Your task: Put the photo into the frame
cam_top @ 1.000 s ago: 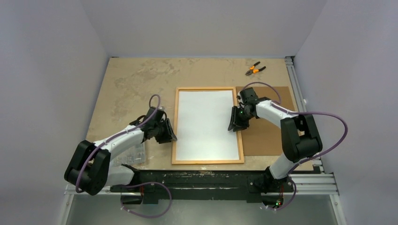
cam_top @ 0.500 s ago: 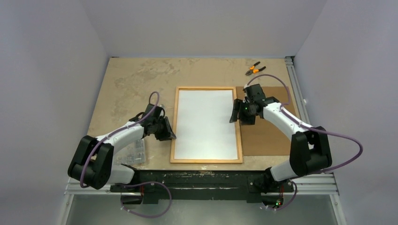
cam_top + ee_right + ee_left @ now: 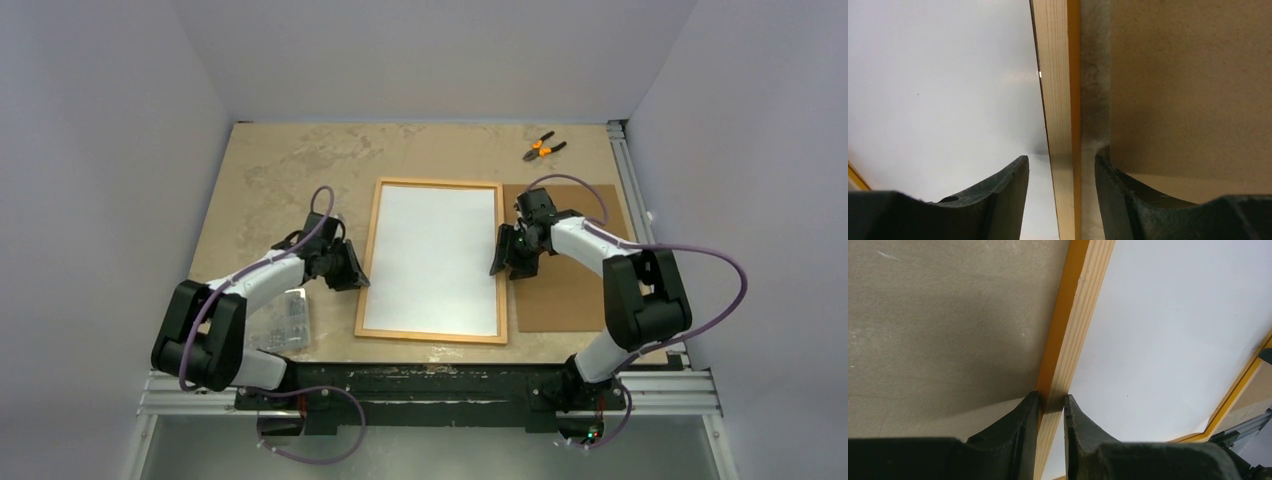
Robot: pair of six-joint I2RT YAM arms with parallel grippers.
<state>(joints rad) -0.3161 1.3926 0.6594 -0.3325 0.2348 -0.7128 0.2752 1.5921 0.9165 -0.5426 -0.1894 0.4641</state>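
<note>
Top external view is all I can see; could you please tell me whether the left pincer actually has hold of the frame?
Observer: Yes. The left wrist view shows the left pincer closed on the left rail of the frame, one finger pressed against each side.
Operator: Thank you. Does the right one grip as well?
Observer: No. The right pincer only straddles the opposite rail, with a gap showing beside each finger.

frame (image 3: 1075, 330): pale bare wood, fine straight grain, orange-painted smooth outer edge | photo (image 3: 433, 258) inside frame: plain white paper back, smooth, faint sheen | board (image 3: 575, 290) right of frame: brown fibreboard, matt | table (image 3: 280, 170) under frame: beige, mottled, matt | fingers (image 3: 998, 200): black matt plastic
</note>
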